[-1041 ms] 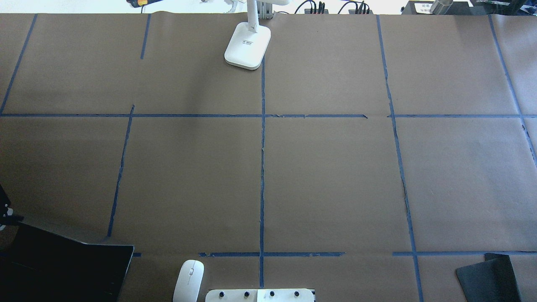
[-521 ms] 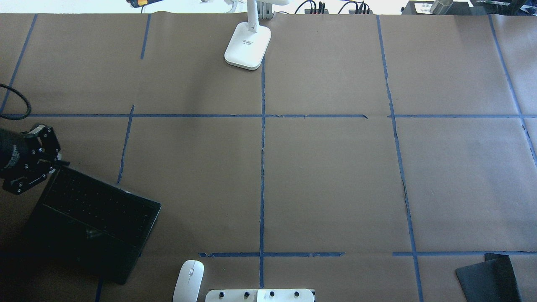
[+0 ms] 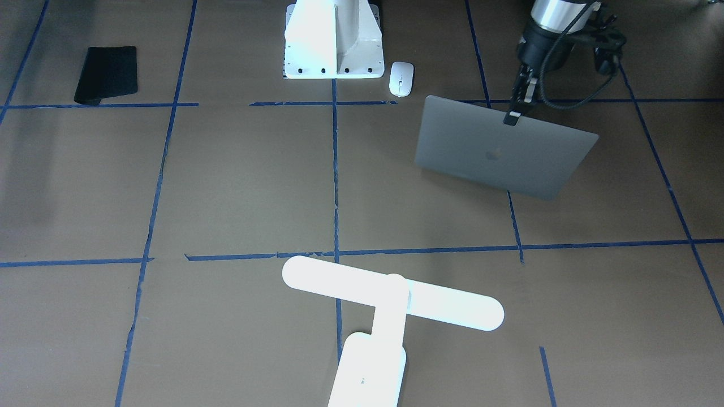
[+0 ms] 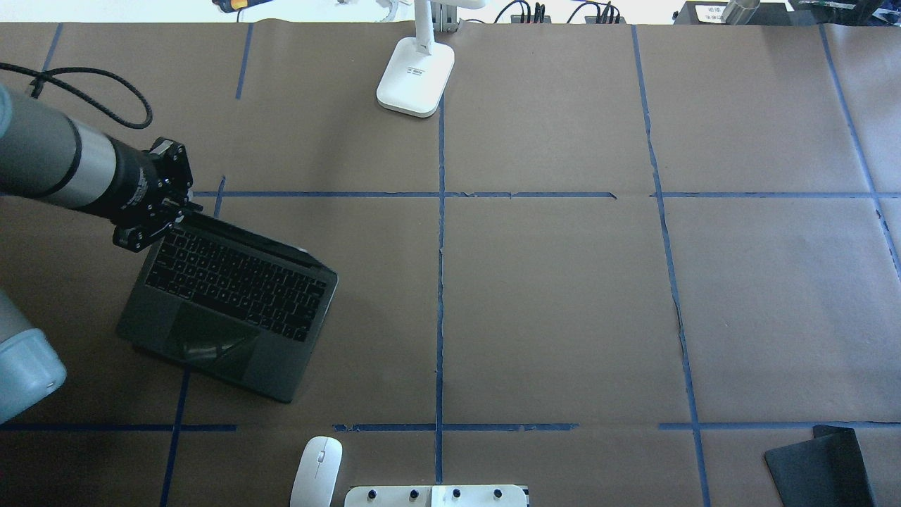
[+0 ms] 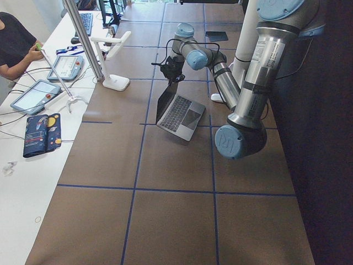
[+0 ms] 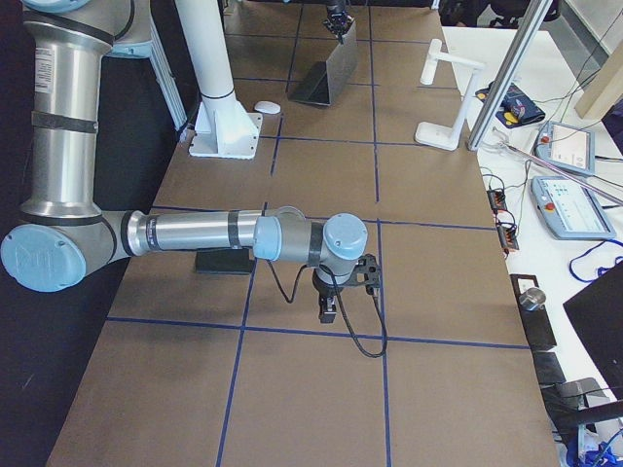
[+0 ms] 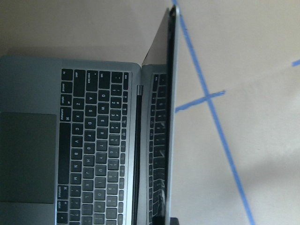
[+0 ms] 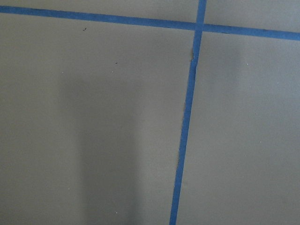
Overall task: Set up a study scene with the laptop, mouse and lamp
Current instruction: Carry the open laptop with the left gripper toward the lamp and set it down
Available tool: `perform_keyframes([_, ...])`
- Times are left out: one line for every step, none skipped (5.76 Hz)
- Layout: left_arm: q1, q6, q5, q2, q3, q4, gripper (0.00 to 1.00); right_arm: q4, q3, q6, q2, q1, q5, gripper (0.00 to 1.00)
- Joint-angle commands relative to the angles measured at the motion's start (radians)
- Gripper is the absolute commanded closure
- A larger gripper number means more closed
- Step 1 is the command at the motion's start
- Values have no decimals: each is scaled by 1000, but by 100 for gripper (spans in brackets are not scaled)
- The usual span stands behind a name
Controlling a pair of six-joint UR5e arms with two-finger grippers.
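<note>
The grey laptop (image 4: pixel 232 303) hangs open above the table's left side, with its lid (image 3: pixel 498 147) upright and the apple logo facing the front camera. My left gripper (image 4: pixel 172 211) is shut on the lid's top edge (image 3: pixel 513 116); the left wrist view shows the keys (image 7: pixel 93 140). The white mouse (image 4: pixel 317 470) lies by the pedestal at the near edge. The white lamp (image 3: pixel 390 294) stands at the far middle, its base (image 4: pixel 415 76) on the centre line. My right gripper (image 6: pixel 328 313) hangs low over bare paper; I cannot tell whether it is open or shut.
A white bolted pedestal (image 3: pixel 332 39) stands at the near middle edge. A black floppy mat (image 4: pixel 820 468) lies at the near right corner. Blue tape lines (image 4: pixel 440 282) cross the brown paper. Operators' gear lies beyond the far edge (image 6: pixel 565 146).
My left arm has come in from the left with the laptop. The laptop has moved from the near left corner farther over the table and to the right.
</note>
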Motion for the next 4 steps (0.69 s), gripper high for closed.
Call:
perform_keyframes([-2,-12,6,-244,156,55,100,0,-14,-2,2,-1,0,0])
perform_keyframes([-1,-29,7,-355,269,53,100,2,-19,-2,2,-1,0,0])
perform_keyframes([10,-115,41,-456,393,41,100,0,-22,-2,2,-1,0,0])
perform_keyframes([53,-212,85,-516,445,40,100,2,-25,-2,2,-1,0,0])
